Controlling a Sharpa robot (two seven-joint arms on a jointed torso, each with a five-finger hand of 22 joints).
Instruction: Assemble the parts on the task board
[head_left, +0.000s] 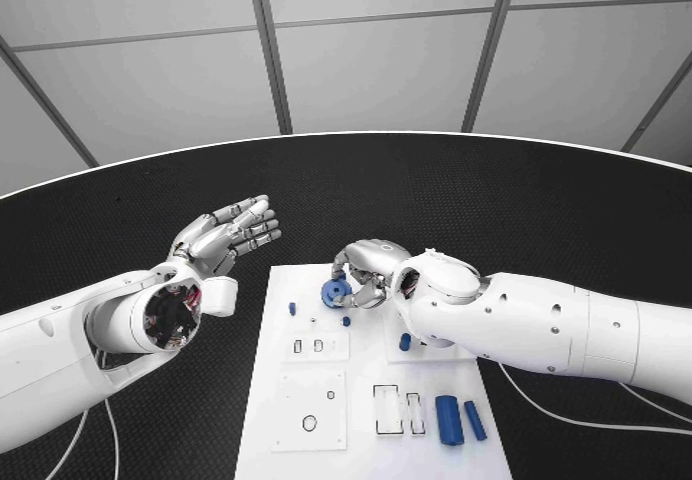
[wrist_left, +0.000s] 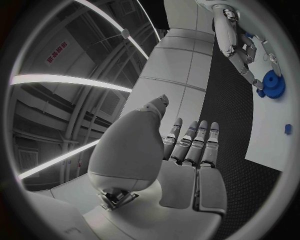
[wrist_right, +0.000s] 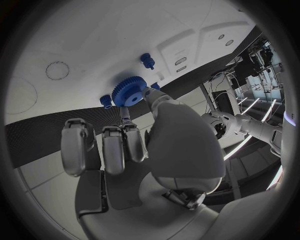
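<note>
The white task board (head_left: 289, 455) lies in the middle of the black table. A blue gear (head_left: 336, 292) sits at the board's far end, and my right hand (head_left: 369, 268) bends over it. In the right wrist view the thumb and a fingertip (wrist_right: 127, 116) pinch the rim of the gear (wrist_right: 129, 91). Small blue pegs (head_left: 346, 321) stand on the board close by. My left hand (head_left: 227, 235) hovers over the table to the left of the board, fingers spread and holding nothing. From the left wrist, the right hand (wrist_left: 237, 42) shows reaching to the gear (wrist_left: 273, 84).
Two blue cylinders (head_left: 459, 419) lie at the board's near right corner, beside narrow rectangular slots (head_left: 387, 410). An oval hole (head_left: 309, 423) is at the near left. More small pegs (head_left: 291, 309) stand at mid-board. Black table surrounds the board.
</note>
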